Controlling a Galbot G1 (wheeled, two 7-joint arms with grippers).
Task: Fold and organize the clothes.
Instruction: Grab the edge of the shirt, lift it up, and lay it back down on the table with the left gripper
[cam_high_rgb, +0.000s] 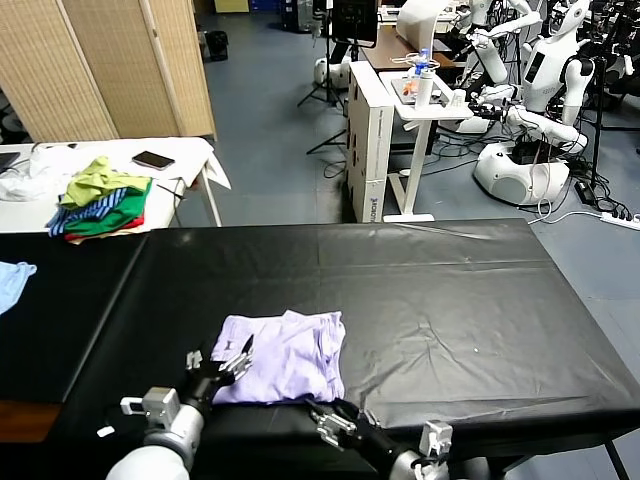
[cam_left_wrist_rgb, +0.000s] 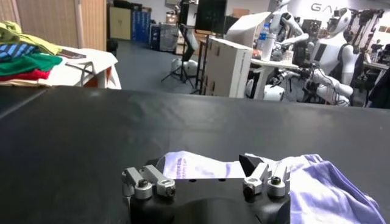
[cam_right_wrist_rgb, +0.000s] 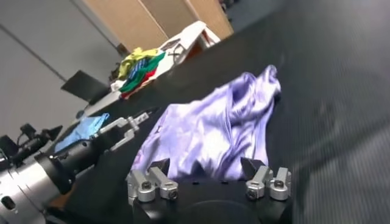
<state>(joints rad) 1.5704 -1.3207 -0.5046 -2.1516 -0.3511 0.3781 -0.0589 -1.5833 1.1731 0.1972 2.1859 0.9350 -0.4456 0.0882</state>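
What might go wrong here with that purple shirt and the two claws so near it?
The lavender T-shirt lies bunched near the black table's front edge, so a pull might drag it off. The left gripper, open at its near-left corner, and the right gripper below its hem might pinch several layers, folding it crookedly.

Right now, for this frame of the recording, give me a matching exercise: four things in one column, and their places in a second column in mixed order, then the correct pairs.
Things:
1. lavender T-shirt
2. pile of garments
3. light blue cloth
4. left gripper

Places:
A. on the white side table, far left
B. at the shirt's left edge, fingers open
C. crumpled near the front edge of the black table
D. at the far left edge of the head view, on the black surface

Pairs: 1-C, 2-A, 3-D, 4-B
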